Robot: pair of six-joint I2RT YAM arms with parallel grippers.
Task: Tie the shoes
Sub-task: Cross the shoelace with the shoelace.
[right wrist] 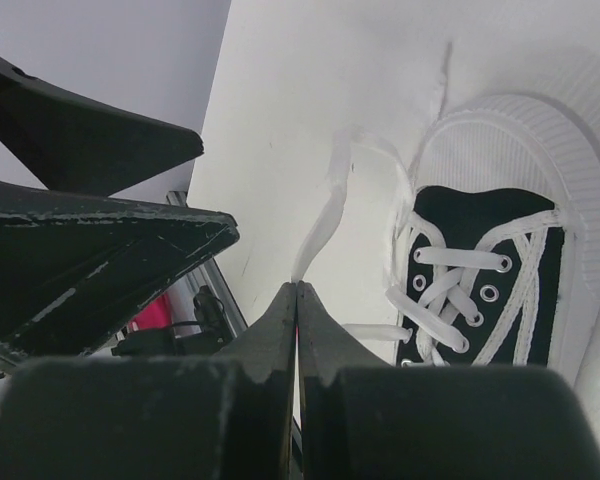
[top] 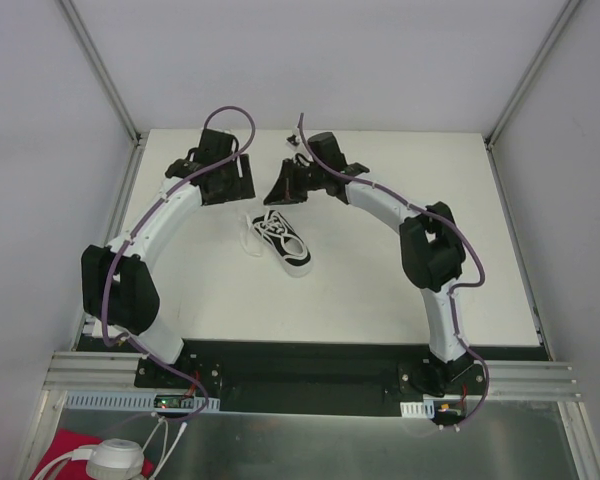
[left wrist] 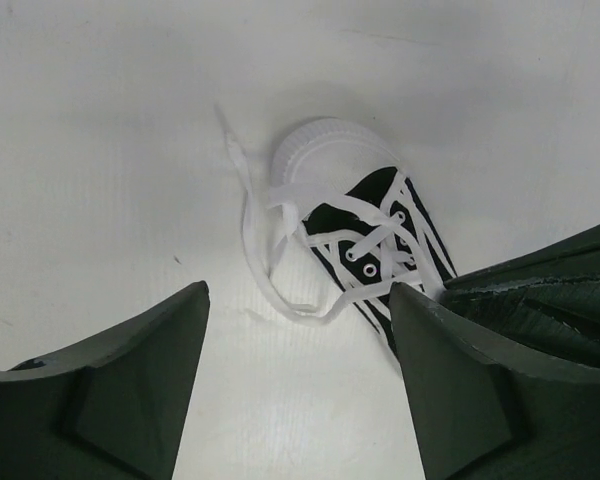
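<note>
A small black sneaker [top: 283,242] with a white sole and toe rim lies on the white table [top: 380,300], toe pointing away from the arm bases. Its long white laces [left wrist: 255,235] trail loose beside it. My right gripper [right wrist: 297,284] is shut on one lace [right wrist: 325,215], which rises from the shoe [right wrist: 500,270] to the pinched tips. It hovers just behind the shoe [top: 285,188]. My left gripper [left wrist: 300,290] hangs open above the table beside the sneaker [left wrist: 380,230], nothing between its fingers [left wrist: 130,380]. It sits left of the right gripper [top: 228,180].
White enclosure walls with metal posts [top: 100,70] ring the table on three sides. A black strip and rail [top: 310,375] carry the arm bases at the near edge. A red cloth [top: 70,450] and a white round object [top: 115,460] lie below, off the table.
</note>
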